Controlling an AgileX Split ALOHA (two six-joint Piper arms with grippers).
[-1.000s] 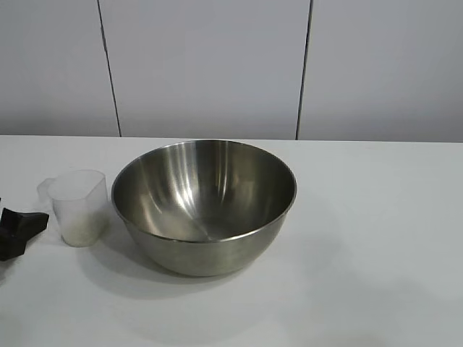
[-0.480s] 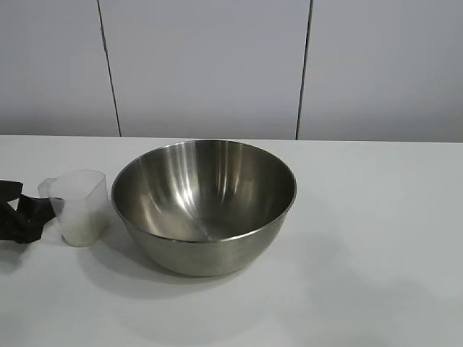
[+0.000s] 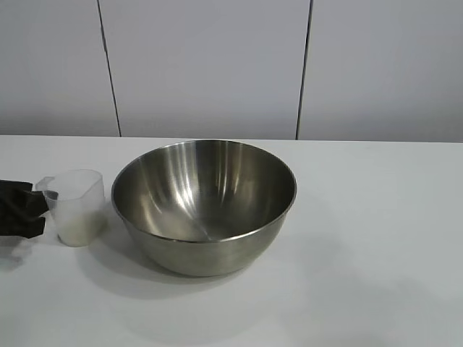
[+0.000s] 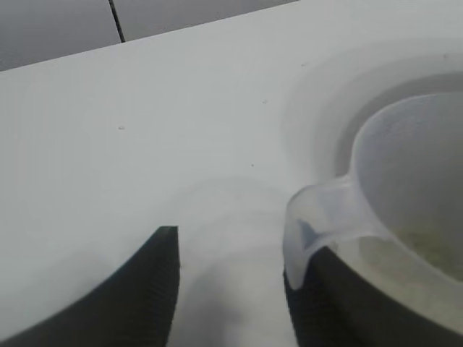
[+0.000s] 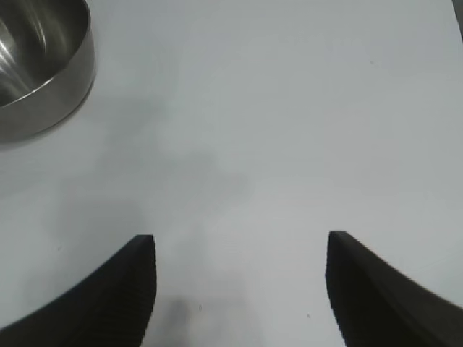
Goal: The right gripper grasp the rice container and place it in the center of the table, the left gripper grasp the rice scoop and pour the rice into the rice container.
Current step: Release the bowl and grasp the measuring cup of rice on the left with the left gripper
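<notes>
- The steel bowl (image 3: 204,206) already sits mid-desk (image 3: 376,238), so I judge the scooping step is in hand.
- My left gripper (image 4: 231,289) is at the far left, jaws spread around the handle of the plastic cup (image 3: 74,206), not yet pinching it.
- The cup stands just left of the bowl, rice (image 4: 427,249) inside.
- My right gripper (image 5: 241,289) hangs over bare desk, jaws spread.
- Next I'd close, lift and tip.

Bright even light; soft shadows on table (image 3: 376,238); streaky glare inside rice container (image 3: 203,192); wrist views blurred.
</notes>
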